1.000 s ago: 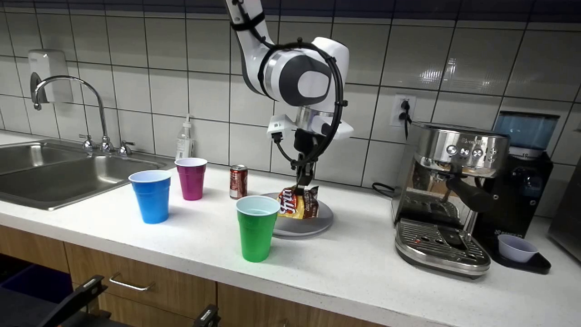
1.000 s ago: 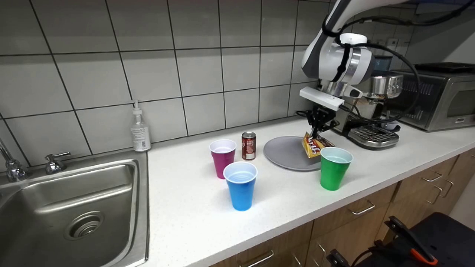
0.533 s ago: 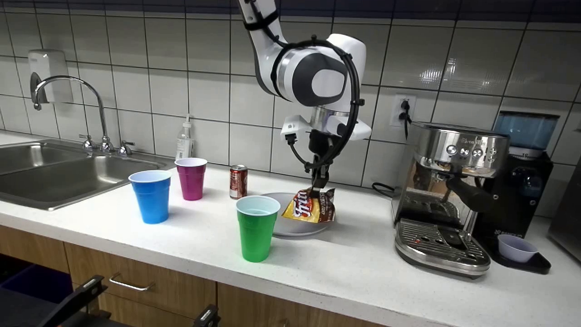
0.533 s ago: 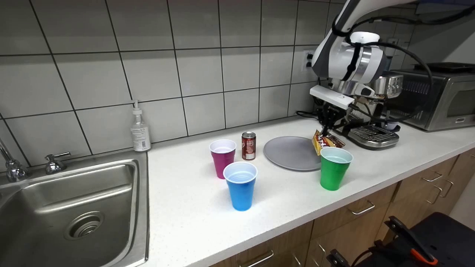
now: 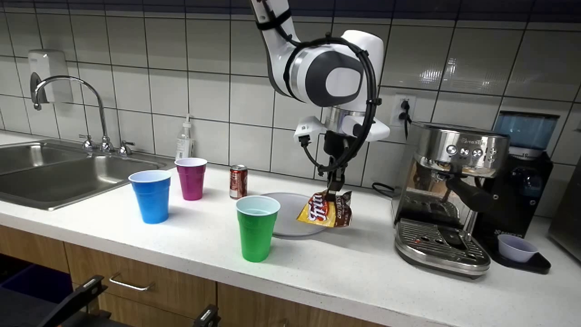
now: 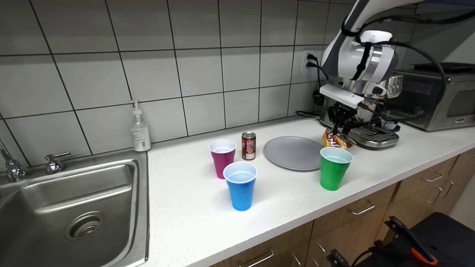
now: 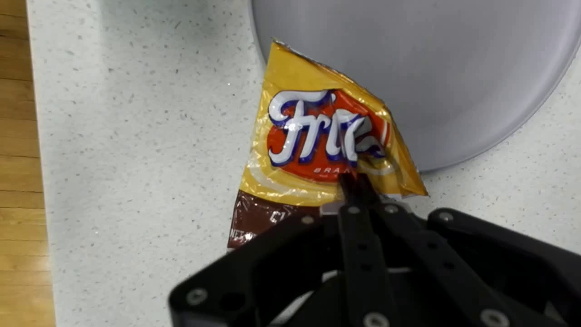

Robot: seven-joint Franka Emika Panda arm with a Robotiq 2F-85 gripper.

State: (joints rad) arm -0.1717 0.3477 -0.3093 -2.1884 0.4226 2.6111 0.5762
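Chip bag (image 7: 299, 72): pinched in tool (image 7: 357, 181)

Held over counter (image 5: 376, 263), by rim of plate (image 7: 454, 91); contact beneath not conf'd. Firm pinch w/o crushing is advised; any travel should be made slowly, w/ loose corners cleared of plate & nearby green cup (image 5: 256, 236).

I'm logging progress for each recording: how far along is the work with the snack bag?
Done: the gripper is shut on the snack bag. In hand: the snack bag seems held above the counter, partly overlapping the gray plate in the wrist view. Left: probably setting it down and letting go, as it is not yet released.
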